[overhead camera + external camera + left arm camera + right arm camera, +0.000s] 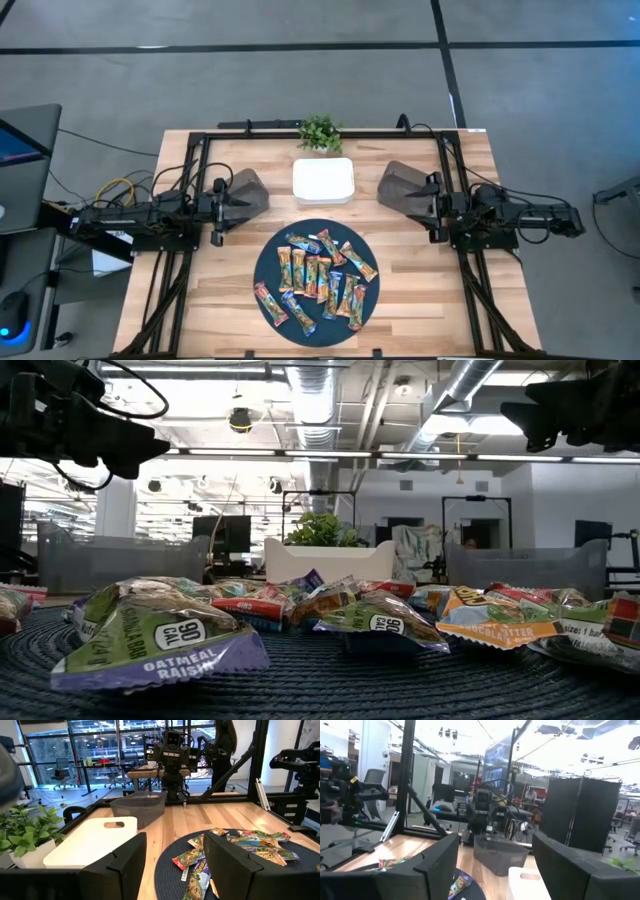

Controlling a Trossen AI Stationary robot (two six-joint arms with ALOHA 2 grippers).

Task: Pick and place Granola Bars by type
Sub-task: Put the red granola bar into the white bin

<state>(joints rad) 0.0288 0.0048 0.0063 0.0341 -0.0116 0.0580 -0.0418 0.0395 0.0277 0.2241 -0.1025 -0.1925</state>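
Round dark mat [268, 262] at the table's [200, 300] front centre holds all the bars [320, 278], about a dozen, loosely heaped and touching. Most lie with long axes running front to back in a rough row; a few at the edges sit diagonal. Nearest the low camera: a green and purple wrapper, label "oatmeal raisin."

White open-topped bin [323, 181] behind the mat, empty. Grey bin [244, 190] left of it, grey bin [400, 186] right; what they hold I cannot tell. Small plant [319, 132] at the back edge.

Left gripper [175, 857] raised beside the left bin, fingers parted, holding nothing. Right gripper [495, 865] raised by the right bin, fingers partly open, empty.
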